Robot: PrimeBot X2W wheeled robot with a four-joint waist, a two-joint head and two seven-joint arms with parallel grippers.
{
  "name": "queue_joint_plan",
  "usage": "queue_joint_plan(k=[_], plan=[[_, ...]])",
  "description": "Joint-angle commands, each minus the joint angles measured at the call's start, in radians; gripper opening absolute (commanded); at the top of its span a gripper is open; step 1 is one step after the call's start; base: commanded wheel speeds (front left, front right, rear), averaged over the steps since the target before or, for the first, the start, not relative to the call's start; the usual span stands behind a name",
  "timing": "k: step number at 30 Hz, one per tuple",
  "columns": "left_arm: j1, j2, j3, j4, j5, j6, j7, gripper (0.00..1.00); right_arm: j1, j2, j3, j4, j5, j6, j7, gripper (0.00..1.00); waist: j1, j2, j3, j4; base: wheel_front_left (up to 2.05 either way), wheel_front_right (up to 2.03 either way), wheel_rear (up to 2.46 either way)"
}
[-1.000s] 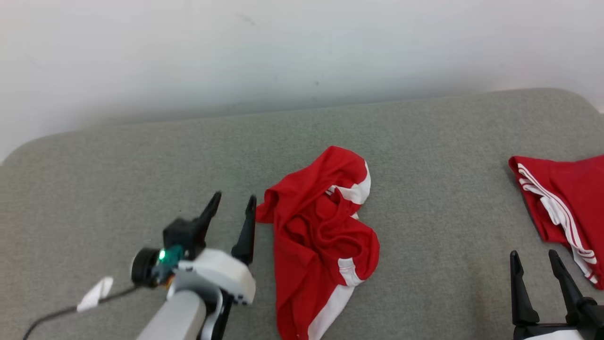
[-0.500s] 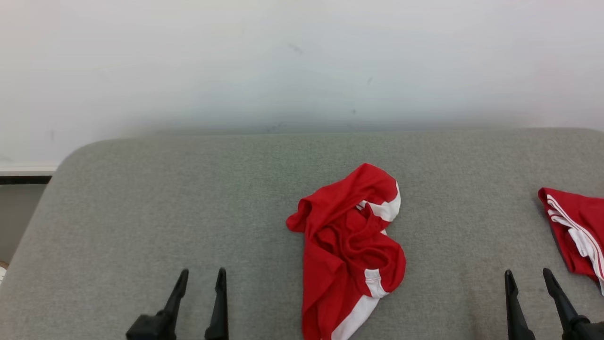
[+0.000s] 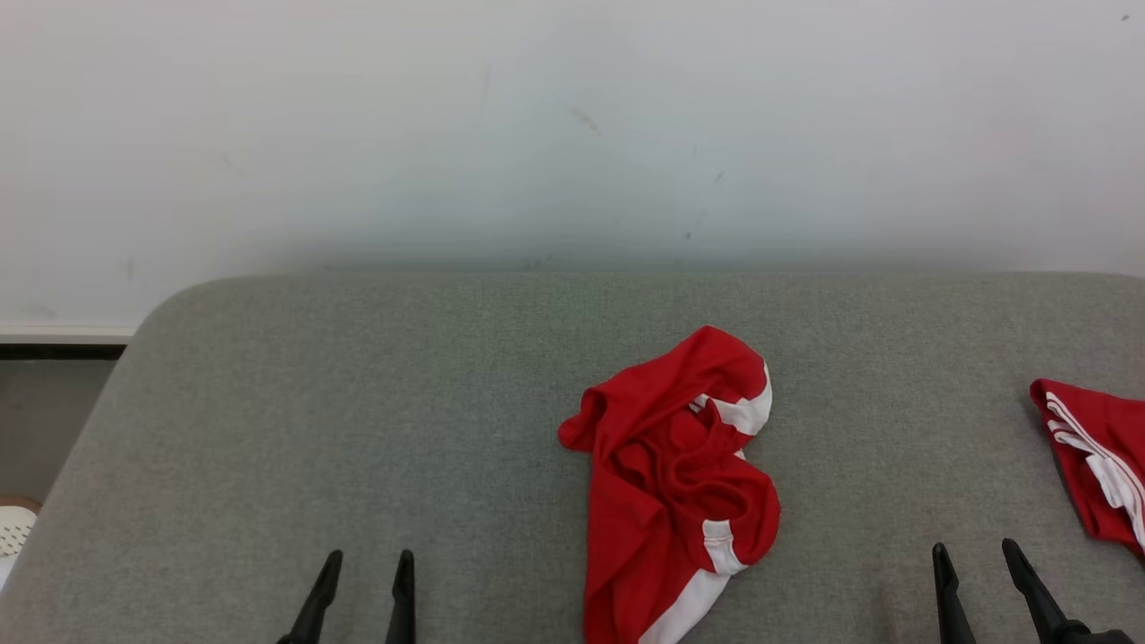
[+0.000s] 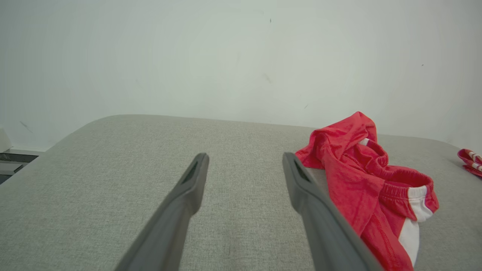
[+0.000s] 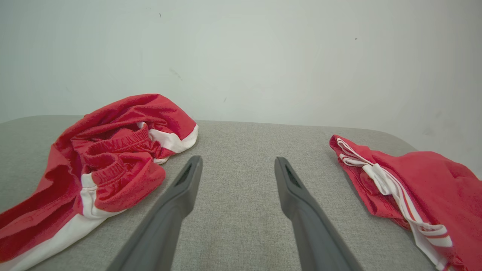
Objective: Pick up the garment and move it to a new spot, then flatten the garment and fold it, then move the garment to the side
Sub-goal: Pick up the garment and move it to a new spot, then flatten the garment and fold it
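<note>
Both our left gripper (image 3: 368, 556) and right gripper (image 3: 974, 547) gape wide, empty, flanking the crumpled red garment (image 3: 680, 483), probably poised to flatten it.

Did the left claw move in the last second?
Yes. The left claw drew back toward the robot, away from the crumpled red garment it had been beside.

Garment (image 3: 675, 483) on cushion (image 3: 358, 429); second garment (image 3: 1087, 456) rightward
</note>
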Motion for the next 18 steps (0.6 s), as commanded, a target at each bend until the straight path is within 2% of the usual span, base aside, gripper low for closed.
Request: queue_joint_plan(k=[1, 11, 18], plan=[[0.013, -0.002, 0.006, -0.001, 0.007, -0.005, 0.0, 1.0, 0.008, -0.003, 0.001, 0.002, 0.01, -0.002, 0.0, 1.0, 0.0, 0.0, -0.002, 0.0, 0.0, 0.0, 0.0], [0.015, -0.008, 0.028, 0.008, 0.023, -0.028, 0.0, 1.0, 0.005, -0.003, 0.019, 0.01, 0.016, -0.002, 0.0, 1.0, 0.0, 0.0, -0.007, -0.005, 0.0, 0.0, 0.0], [0.016, -0.009, 0.019, 0.01, 0.005, -0.018, 0.0, 1.0, 0.008, -0.003, 0.017, 0.012, 0.018, -0.002, 0.0, 1.0, 0.0, 0.0, -0.007, -0.003, 0.0, 0.0, 0.0]])
